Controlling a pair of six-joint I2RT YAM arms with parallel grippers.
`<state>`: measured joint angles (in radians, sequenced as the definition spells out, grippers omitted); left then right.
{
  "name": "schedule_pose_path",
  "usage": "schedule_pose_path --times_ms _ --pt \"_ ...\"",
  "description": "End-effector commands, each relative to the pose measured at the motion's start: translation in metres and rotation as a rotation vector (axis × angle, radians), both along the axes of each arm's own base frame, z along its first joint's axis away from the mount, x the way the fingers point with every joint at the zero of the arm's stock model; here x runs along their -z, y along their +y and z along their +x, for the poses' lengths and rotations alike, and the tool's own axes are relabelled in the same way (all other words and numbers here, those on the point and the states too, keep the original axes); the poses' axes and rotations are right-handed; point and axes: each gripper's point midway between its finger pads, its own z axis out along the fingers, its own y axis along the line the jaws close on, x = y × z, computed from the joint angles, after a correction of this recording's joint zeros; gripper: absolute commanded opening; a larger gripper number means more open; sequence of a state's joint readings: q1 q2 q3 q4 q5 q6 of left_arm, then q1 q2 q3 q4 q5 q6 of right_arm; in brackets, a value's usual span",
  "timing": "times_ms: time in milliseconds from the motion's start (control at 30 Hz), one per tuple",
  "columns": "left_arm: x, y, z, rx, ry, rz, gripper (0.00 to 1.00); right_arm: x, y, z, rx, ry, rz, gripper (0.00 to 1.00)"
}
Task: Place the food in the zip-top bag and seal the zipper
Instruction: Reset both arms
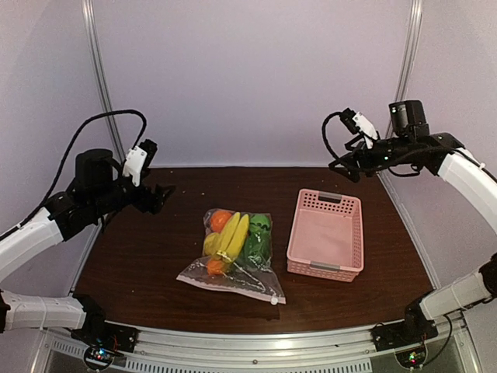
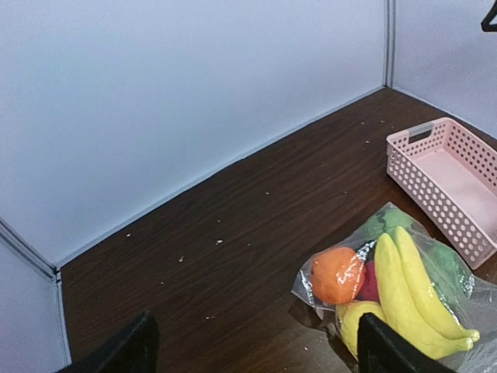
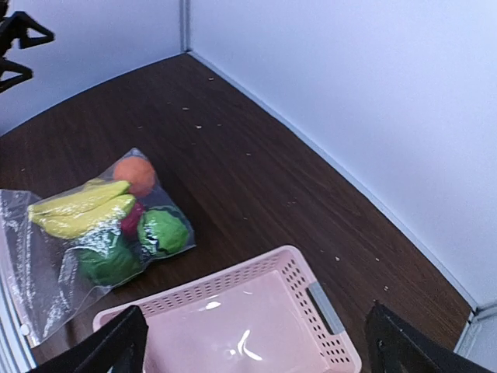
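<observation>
The zip-top bag lies flat on the middle of the dark table with the food inside: yellow banana, orange, green pepper. Its zipper runs along the near edge, with the white slider at the right end. My left gripper hangs open above the table, left of the bag and holding nothing; its wrist view shows the orange and banana by the right finger. My right gripper is raised and open over the basket's far end.
A pink slatted basket stands right of the bag, with nothing in it. Pale walls close in the table at the back and both sides. Small crumbs dot the tabletop.
</observation>
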<state>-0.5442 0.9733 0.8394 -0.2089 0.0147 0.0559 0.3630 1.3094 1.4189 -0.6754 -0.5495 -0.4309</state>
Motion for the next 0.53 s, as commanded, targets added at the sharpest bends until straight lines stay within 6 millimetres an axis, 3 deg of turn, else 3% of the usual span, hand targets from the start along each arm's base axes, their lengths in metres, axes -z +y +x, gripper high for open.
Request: schedule_pose_path --times_ms 0,133,300,500 --pt "-0.041 0.044 0.015 -0.283 -0.073 -0.062 0.98 -0.026 -0.059 0.036 0.382 -0.071 0.158 1.0" --pt "-0.051 0.051 0.01 -0.302 -0.094 -0.063 0.98 -0.03 -0.094 0.035 0.562 -0.128 0.179 1.0" --pt "-0.049 0.05 0.004 -0.283 -0.075 -0.069 0.98 -0.038 -0.107 0.018 0.599 -0.166 0.242 1.0" --pt "-0.044 0.052 -0.003 -0.264 -0.084 -0.065 0.98 -0.046 -0.128 0.011 0.688 -0.208 0.261 0.99"
